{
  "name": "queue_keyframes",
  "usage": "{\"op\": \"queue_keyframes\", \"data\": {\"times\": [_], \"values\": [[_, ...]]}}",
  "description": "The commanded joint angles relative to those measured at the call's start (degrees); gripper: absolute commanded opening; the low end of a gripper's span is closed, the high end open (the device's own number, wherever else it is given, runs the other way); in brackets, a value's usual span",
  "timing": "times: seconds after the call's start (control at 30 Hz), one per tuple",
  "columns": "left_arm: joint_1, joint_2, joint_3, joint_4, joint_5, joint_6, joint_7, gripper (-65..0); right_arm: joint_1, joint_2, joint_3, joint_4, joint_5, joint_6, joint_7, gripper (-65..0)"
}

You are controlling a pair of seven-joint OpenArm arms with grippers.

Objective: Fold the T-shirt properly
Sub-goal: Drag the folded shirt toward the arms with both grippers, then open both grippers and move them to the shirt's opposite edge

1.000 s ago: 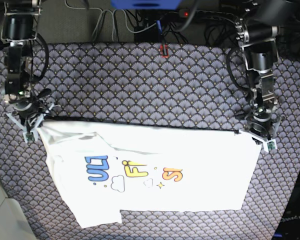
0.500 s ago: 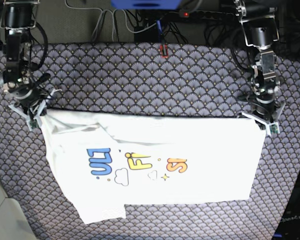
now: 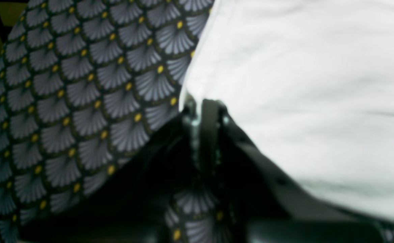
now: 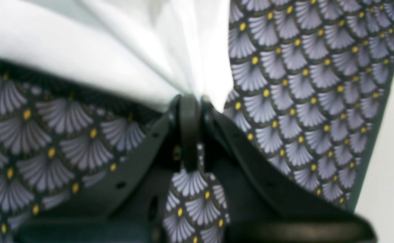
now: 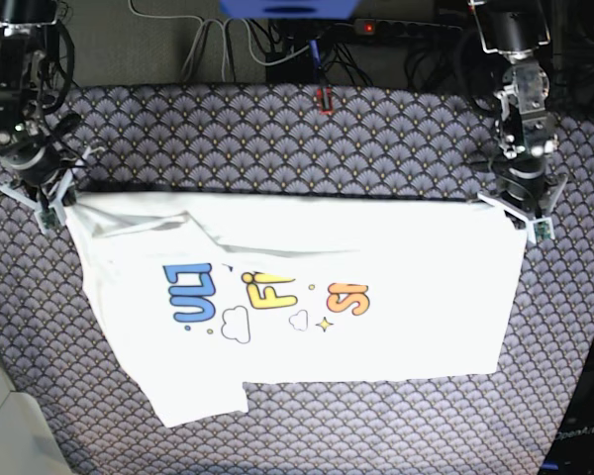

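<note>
We see the patterned tablecloth (image 5: pixel 277 129) under the T-shirt (image 5: pixel 376 327), print partly folded & unreadable. Left gripper (image 5: pixel 516 214) & right gripper (image 5: pixel 51 203) each pinch a top corner, jaws closed on cloth; wrist views blurry.

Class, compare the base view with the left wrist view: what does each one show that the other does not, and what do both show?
Only the base view shows the whole T-shirt with its coloured print, both arms, the right gripper pinching one top corner, and cables behind the table. Only the left wrist view shows up close how the left gripper has its jaws shut on the shirt's edge, with wrinkles in the white cloth. Both show the white shirt, the left gripper at a corner, and the fan-patterned tablecloth.
</note>
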Motion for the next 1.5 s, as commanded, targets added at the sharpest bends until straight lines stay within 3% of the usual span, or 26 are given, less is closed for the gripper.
{"op": "queue_keyframes", "data": {"times": [0.0, 0.17, 0.47, 1.0, 1.47], "values": [[0.8, -0.3, -1.1, 2.0, 0.1, 0.5, -0.6, -64.6, -0.5, 1.0, 1.3, 0.9, -0.3, 0.3, 0.4, -65.0], [3.9, 0.3, -1.4, 6.0, 0.1, 0.5, 0.9, -64.6, -4.0, 0.5, 5.0, 1.0, -0.3, 3.6, 2.6, -65.0], [10.9, 2.0, -1.3, 12.2, 0.1, 0.5, 2.0, -64.6, -12.0, -1.7, 7.2, 1.0, -0.3, 3.8, 10.4, -65.0], [16.9, 2.0, -1.2, 14.2, 0.1, 0.5, 1.7, -64.6, -14.4, -1.3, 12.4, 1.0, -0.3, 3.9, 10.5, -65.0], [20.1, 2.0, -1.3, 17.4, 0.1, 0.5, 2.1, -64.6, -16.3, -0.6, 12.5, 1.0, -0.3, 3.9, 10.6, -65.0]]}}
